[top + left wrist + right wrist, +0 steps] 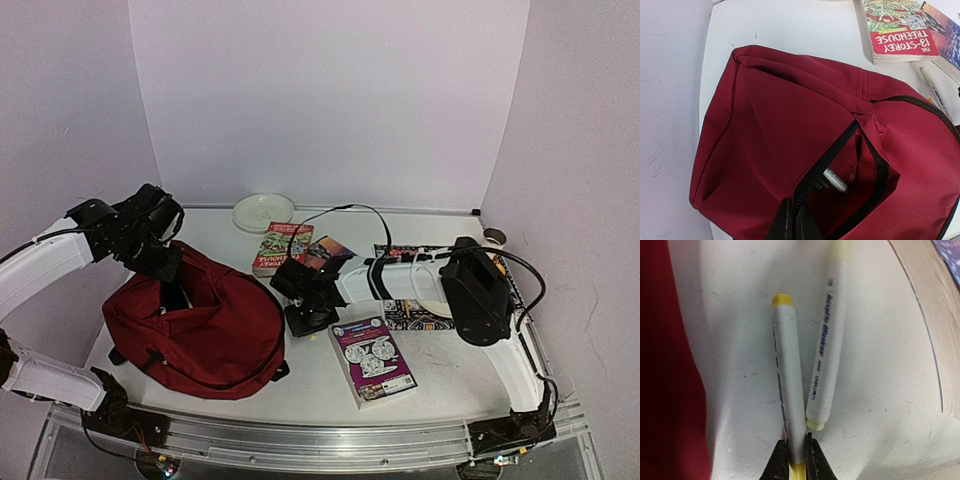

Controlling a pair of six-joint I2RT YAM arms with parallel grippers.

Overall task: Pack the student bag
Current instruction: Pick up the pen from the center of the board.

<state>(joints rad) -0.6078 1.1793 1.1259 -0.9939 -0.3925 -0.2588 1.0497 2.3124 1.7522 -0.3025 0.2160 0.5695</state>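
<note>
Between the fingers of the right tool [796, 460], at the bottom of the right wrist view, we see a white marker [786, 390] with a yellow cap. The 2 fingers press on its barrel from both sides, so this tool is closed on the marker. The cap is at the end held by the tool. We cannot tell whether the marker rests on the table [880, 365] or is just above it. A second marker [822, 355], pale yellow at its near end, lies just to the right. The 2 barrels form a narrow V and nearly meet close to the tool. Dark red fabric of the student bag [665, 390] fills the left edge of this view.

At the bottom of the left wrist view, the left tool [794, 222] is closed on the black zip edge of the bag and holds the opening raised. Inside the gaping opening we see 1 white pen [835, 181]. Beyond the bag, at upper right, a Treehouse book [897, 30] lies flat on the table.

From above, the bag lies on the left half of the table, with the left tool at its far upper end and the right tool just beside its right side. A purple book [372, 360] lies nearer the front, right of the bag, and a round plate [262, 212] sits at the far edge.
</note>
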